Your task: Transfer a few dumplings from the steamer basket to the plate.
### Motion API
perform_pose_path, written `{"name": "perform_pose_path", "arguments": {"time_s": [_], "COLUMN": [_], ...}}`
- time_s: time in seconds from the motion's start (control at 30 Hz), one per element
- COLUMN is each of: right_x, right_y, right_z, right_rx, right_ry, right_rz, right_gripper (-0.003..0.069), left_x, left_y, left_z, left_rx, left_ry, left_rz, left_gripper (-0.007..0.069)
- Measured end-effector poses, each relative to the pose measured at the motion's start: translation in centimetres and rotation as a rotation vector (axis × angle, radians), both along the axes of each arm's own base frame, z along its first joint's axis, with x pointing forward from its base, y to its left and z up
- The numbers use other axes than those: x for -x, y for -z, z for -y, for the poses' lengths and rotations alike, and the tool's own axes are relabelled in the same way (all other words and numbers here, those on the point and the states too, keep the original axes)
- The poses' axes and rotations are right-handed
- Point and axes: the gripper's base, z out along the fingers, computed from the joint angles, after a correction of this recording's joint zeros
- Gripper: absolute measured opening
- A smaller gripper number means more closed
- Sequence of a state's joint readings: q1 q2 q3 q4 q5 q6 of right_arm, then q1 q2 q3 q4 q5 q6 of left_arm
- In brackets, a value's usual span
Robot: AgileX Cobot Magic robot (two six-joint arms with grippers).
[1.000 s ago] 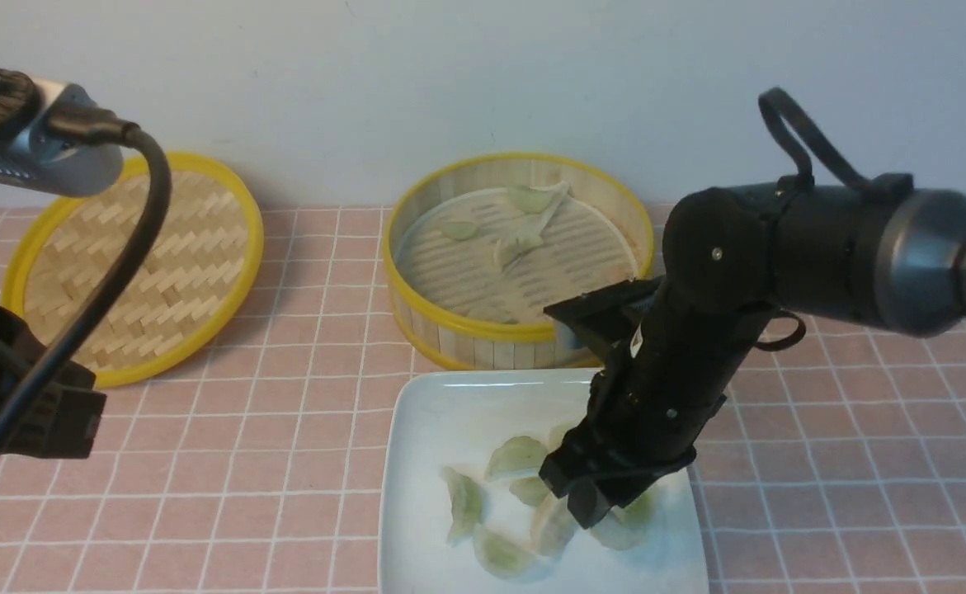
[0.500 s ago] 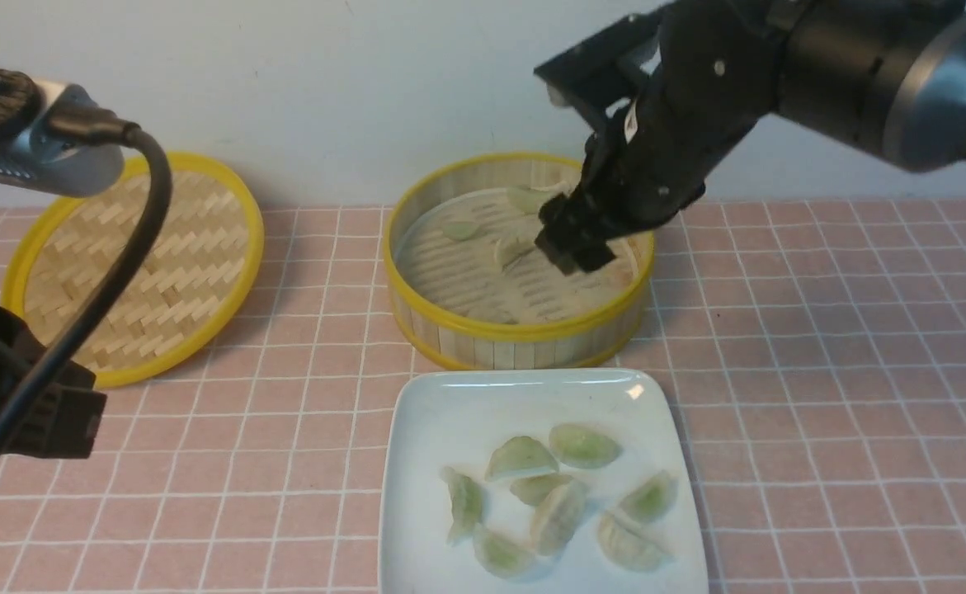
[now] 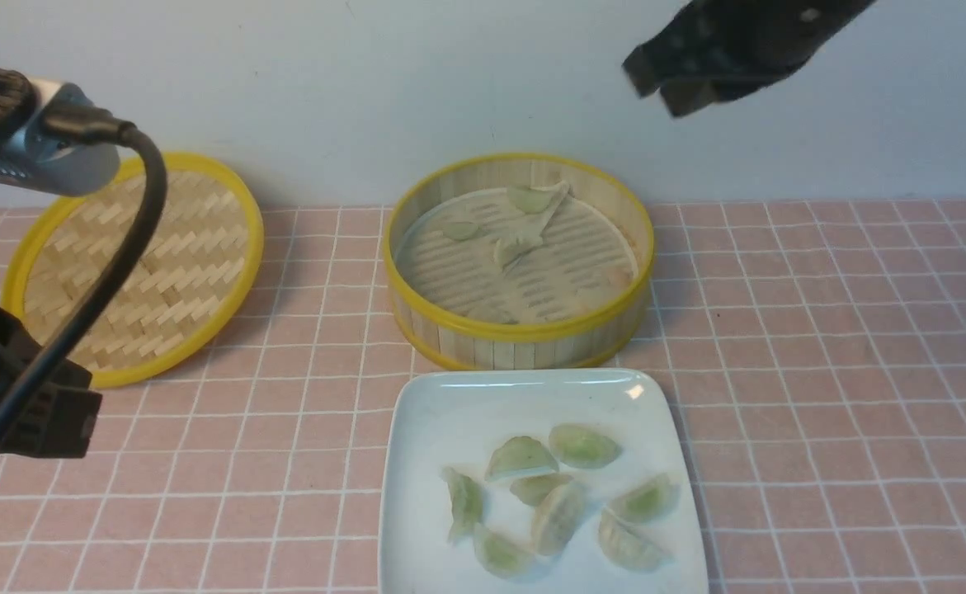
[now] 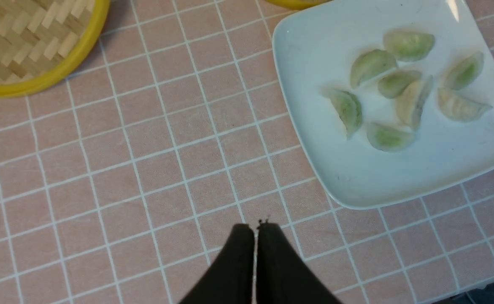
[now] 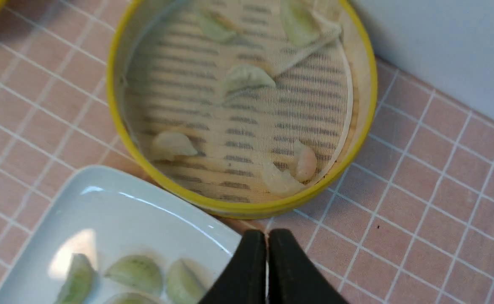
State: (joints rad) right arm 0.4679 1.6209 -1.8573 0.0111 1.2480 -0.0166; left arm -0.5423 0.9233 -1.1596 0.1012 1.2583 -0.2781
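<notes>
Right gripper [image 3: 675, 91], closed and empty, is now rising clear of the plate [image 3: 433, 412], leaving eight dumplings [image 3: 584, 446] resting there; transfer is apparently nearing completion.

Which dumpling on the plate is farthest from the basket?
The dumpling at the plate's near-left; all the others on it lie closer to the basket.

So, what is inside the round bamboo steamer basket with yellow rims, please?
Six pale crescent-shaped dumplings are visible on the slatted floor of the round bamboo basket. What lies directly beneath each dumpling is covered.
</notes>
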Motion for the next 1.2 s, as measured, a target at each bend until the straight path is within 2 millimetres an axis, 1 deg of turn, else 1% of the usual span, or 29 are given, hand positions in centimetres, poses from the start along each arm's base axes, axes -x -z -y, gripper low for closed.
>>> {"name": "perform_pose_path", "arguments": {"time_s": [0.03, 0.07, 0.1, 0.17, 0.2, 0.23, 0.27, 0.3, 0.33, 0.37, 0.4, 0.43, 0.47, 0.57, 0.6, 0.63, 0.67, 0.7, 0.73, 0.77, 0.8, 0.87, 0.9, 0.97, 1.0, 1.03, 1.07, 1.13, 1.2], "right_x": [2.2, 4.9, 6.6, 10.9, 12.7, 15.2, 16.9, 18.5, 19.8, 21.4, 24.3, 24.1, 26.2, 28.2, 28.6, 28.9, 29.6, 29.7, 30.3, 30.4, 30.6, 30.8, 30.8, 30.7, 30.6, 30.6, 30.5, 30.4, 30.4], "right_y": [-1.3, -2.3, -2.8, -3.3, -3.0, -2.6, -1.8, -1.2, 0.3, 1.1, 2.5, 2.9, 4.7, 7.5, 8.1, 8.4, 9.0, 9.2, 9.3, 9.3, 9.0, 8.8, 8.8, 9.0, 9.1, 9.3, 9.4, 9.6, 9.7], "right_z": [1.0, 2.4, 3.2, 5.4, 6.3, 7.5, 8.4, 9.2, 9.9, 10.7, 12.2, 12.1, 13.2, 14.3, 14.6, 14.8, 15.2, 15.3, 15.5, 15.5, 15.6, 15.7, 15.7, 15.7, 15.6, 15.6, 15.6, 15.6, 15.6], "right_rx": [-0.026, -0.052, -0.084, -0.157, -0.182, -0.242, -0.273, -0.323, -0.355, -0.397, -0.467, -0.464, -0.509, -0.557, -0.57, -0.575, -0.6, -0.607, -0.634, -0.637, -0.661, -0.69, -0.701, -0.706, -0.702, -0.694, -0.69, -0.682, -0.675], "right_ry": [0.006, 0.008, 0.013, 0.021, 0.025, 0.031, 0.035, 0.037, 0.039, 0.04, 0.038, 0.039, 0.043, 0.057, 0.061, 0.061, 0.06, 0.058, 0.048, 0.046, 0.04, 0.037, 0.039, 0.046, 0.048, 0.052, 0.054, 0.059, 0.062], "right_rz": [0.024, 0.055, 0.09, 0.198, 0.235, 0.327, 0.369, 0.446, 0.492, 0.559, 0.679, 0.676, 0.75, 0.82, 0.842, 0.866, 0.92, 0.943, 1.016, 1.027, 1.066, 1.082, 1.077, 1.051, 1.043, 1.029, 1.022, 1.003, 0.991], "right_gripper": [-0.001, -0.0012, -0.0013, -0.0014, -0.0015, -0.0015, -0.0015, -0.0015, -0.0015, -0.0015, -0.0015, -0.0015, -0.0015, -0.0015, -0.0015, -0.0015, -0.0015, -0.0015, -0.0015, -0.0015, -0.0015, -0.0015, -0.0015, -0.0015, -0.0015, -0.0015, -0.0015, -0.0015, -0.0015], "left_x": [0.0, 0.0, 0.1, -0.1, -0.1, -0.2, -0.3, -0.4, -0.5, -0.6, -0.7, -0.7, -0.9, -1.1, -1.2, -1.2, -1.3, -1.3, -1.3, -1.2, -0.8, 0.4, 1.0, 2.9, 3.4, 4.9, 5.2, 6.7, 7.6], "left_y": [0.0, -0.1, -0.1, -0.2, -0.3, -0.4, -0.5, -0.6, -0.7, -0.8, -1.0, -1.0, -1.2, -1.5, -1.6, -1.7, -1.7, -1.7, -1.7, -1.8, -1.9, -2.1, -2.0, -1.5, -1.2, -0.3, -0.1, 1.3, 2.5], "left_z": [0.0, 0.0, 0.0, 0.0, 0.1, 0.2, 0.2, 0.3, 0.3, 0.4, 0.5, 0.5, 0.6, 0.8, 0.8, 0.9, 0.9, 0.9, 0.9, 0.9, 0.6, 0.0, -0.4, -1.4, -1.7, -2.6, -2.8, -3.6, -4.1], "left_rx": [0.001, 0.001, 0.002, 0.005, 0.008, 0.015, 0.018, 0.025, 0.03, 0.036, 0.048, 0.05, 0.064, 0.088, 0.095, 0.096, 0.094, 0.09, 0.081, 0.081, 0.084, 0.114, 0.127, 0.174, 0.19, 0.222, 0.233, 0.268, 0.297], "left_ry": [0.001, 0.004, 0.009, 0.021, 0.026, 0.031, 0.036, 0.039, 0.043, 0.045, 0.048, 0.048, 0.051, 0.055, 0.056, 0.058, 0.065, 0.07, 0.082, 0.084, 0.097, 0.11, 0.111, 0.115, 0.116, 0.118, 0.119, 0.121, 0.125], "left_rz": [0.001, 0.005, 0.015, 0.036, 0.047, 0.065, 0.077, 0.093, 0.107, 0.12, 0.143, 0.146, 0.174, 0.218, 0.23, 0.237, 0.247, 0.249, 0.26, 0.262, 0.29, 0.361, 0.391, 0.477, 0.509, 0.572, 0.596, 0.68, 0.738], "left_gripper": [-0.0006, -0.0006, -0.0006, -0.0006, -0.0006, -0.0006, -0.0006, -0.0006, -0.0006, -0.0006, -0.0006, -0.0006, -0.0006, -0.0006, -0.0006, -0.0006, -0.0006, -0.0006, -0.0006, -0.0006, -0.0006, -0.0006, -0.0006, -0.0006, -0.0006, -0.0006, -0.0006, -0.0006, -0.0006]}}
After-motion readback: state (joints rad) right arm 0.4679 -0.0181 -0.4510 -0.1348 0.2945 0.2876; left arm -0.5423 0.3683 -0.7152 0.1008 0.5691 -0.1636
